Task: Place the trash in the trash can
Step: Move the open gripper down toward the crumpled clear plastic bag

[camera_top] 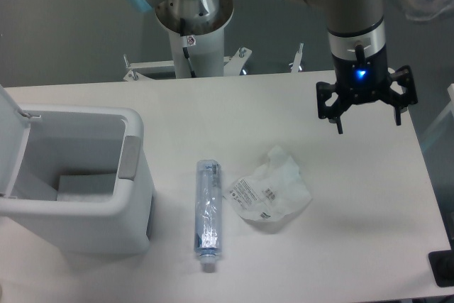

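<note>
The trash lies on the white table: a slim bluish clear bottle (206, 213) with its white cap toward the front edge, and a crumpled white wrapper (269, 191) with a printed label just right of it. The trash can (71, 182), a boxy white bin with its lid swung up at the left and a grey tab on its right rim, stands open at the left. My gripper (368, 123) hangs open above the table at the right, up and to the right of the wrapper, with nothing between its fingers.
The arm's white pedestal (191, 33) stands behind the table's far edge. Something white lies in the bottom of the bin. The table's right edge runs close beside the gripper, and a dark object (443, 269) sits at the lower right corner.
</note>
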Tool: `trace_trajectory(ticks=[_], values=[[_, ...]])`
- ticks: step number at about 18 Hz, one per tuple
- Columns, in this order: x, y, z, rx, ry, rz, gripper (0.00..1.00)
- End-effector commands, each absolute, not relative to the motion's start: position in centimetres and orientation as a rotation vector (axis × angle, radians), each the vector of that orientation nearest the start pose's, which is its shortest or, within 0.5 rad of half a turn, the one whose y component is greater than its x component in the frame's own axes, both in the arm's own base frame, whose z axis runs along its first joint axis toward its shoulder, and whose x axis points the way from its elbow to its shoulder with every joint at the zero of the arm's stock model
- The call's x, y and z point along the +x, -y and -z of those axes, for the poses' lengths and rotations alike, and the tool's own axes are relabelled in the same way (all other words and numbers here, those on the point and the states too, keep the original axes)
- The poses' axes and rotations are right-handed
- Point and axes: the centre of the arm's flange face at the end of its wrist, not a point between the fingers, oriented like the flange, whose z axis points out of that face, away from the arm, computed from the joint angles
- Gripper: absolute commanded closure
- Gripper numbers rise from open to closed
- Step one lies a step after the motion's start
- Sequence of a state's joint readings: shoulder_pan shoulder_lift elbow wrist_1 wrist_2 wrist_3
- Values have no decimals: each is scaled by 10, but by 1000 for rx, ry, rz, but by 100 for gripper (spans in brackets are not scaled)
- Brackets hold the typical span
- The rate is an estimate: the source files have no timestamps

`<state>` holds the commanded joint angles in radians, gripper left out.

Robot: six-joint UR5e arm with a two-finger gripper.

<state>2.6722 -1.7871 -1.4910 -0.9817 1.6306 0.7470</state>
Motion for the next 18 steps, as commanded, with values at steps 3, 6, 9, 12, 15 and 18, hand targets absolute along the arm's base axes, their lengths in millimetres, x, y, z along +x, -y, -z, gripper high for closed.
trace_trajectory(ticks=[3,6,9,12,15,18], values=[[-488,-392,-478,-2811,521,-575,0],[-486,-396,-478,-2781,521,-565,0],[-489,-401,-453,-2792,513,-526,0],[-481,-397,-414,-2821,527,-484,0],[-471,-401,-393,-2859,499,-437,0],[-462,-406,-359,-2928,422,-376,0]])
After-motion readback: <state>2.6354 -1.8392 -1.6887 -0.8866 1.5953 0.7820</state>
